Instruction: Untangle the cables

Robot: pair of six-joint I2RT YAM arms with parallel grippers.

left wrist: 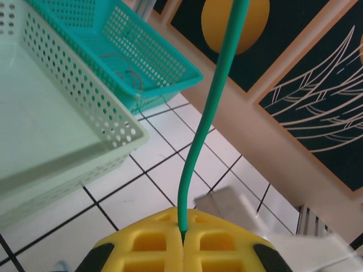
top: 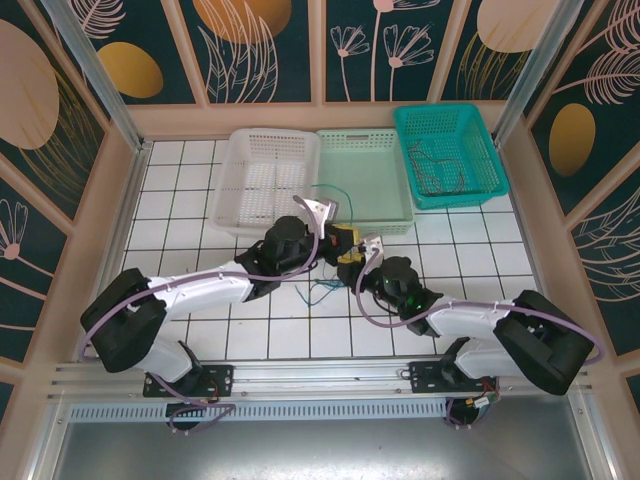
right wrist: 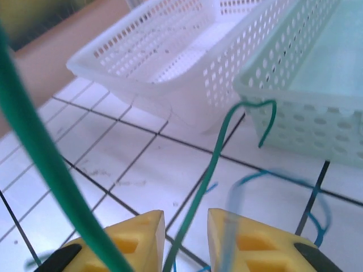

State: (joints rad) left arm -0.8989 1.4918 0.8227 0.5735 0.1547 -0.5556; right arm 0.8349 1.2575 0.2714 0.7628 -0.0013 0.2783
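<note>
Left fingers point(left wrist: 170, 241) were pinched shut on the green cable point(left wrist: 198, 136), which rose from them toward 12 o'clock in the left wrist view. Right fingers point(right wrist: 159, 229) stood narrowly apart. Green cable ran up through the gap, no pinch visible. A blurred blue cable point(right wrist: 266, 177) looped on the tiles at 1 o'clock of them. Top view: both sets of fingers sat close together near the table point(top: 180, 200) centre, thin cable loops on the tiles beside them. White basket point(top: 240, 150) at 10 o'clock, pale green basket point(top: 395, 215) touching it, teal basket point(top: 485, 130) at 1 o'clock with thin dark cables point(top: 440, 175) inside.
</note>
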